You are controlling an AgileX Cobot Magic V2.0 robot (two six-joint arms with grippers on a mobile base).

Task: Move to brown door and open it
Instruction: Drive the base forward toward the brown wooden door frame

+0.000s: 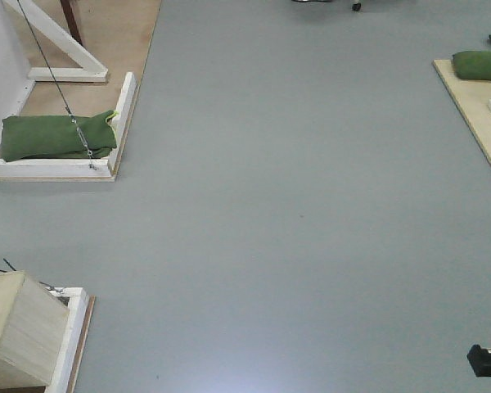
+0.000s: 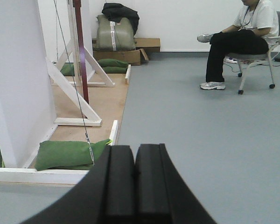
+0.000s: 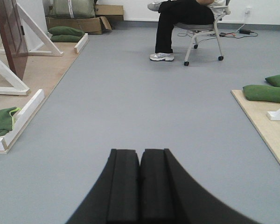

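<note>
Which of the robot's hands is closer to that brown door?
Left. The left hand has the brown door ahead, slightly to its left; the right hand sees it farther off, at far left.

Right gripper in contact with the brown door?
Apart. The right wrist view shows the brown door far off at upper left, with open grey floor between it and the right gripper.

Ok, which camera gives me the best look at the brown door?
The right wrist view: the door shows its panelled face at top left, though cropped by the frame. The left wrist view sees only its thin edge, and the front view catches just a sliver of its bottom.
</note>
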